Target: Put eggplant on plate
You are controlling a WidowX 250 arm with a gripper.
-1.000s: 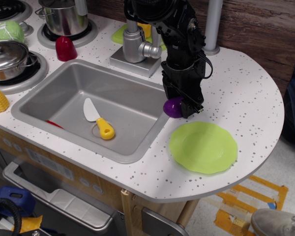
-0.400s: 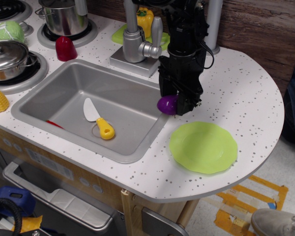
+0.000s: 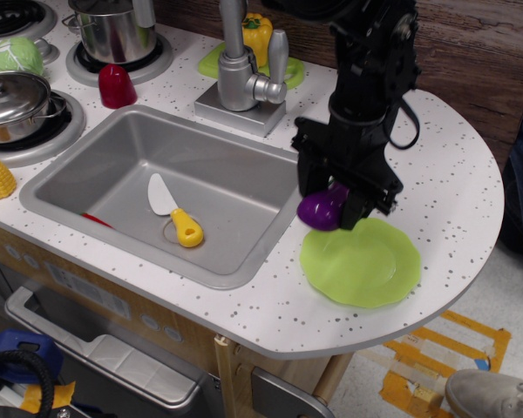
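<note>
The glossy purple eggplant (image 3: 322, 210) is held in my black gripper (image 3: 334, 205), which is shut on it. It hangs just above the counter at the far-left rim of the light-green plate (image 3: 366, 266). The plate lies flat on the speckled counter to the right of the sink, with nothing on it. The eggplant's stem cap is hidden by the fingers.
A steel sink (image 3: 96, 178) holds a toy knife (image 3: 174, 212) with a yellow handle. A faucet (image 3: 242, 70) stands behind it, with a yellow pepper (image 3: 256, 33) on a smaller green plate. Pots (image 3: 115, 33), a red cup (image 3: 117, 85) and a cabbage (image 3: 16, 56) sit at the left. The counter edge curves close on the right.
My gripper has carried the eggplant to the right and toward the front, from beside the sink's right rim to the plate's far-left edge. The arm has swung right, uncovering the faucet and pepper.
</note>
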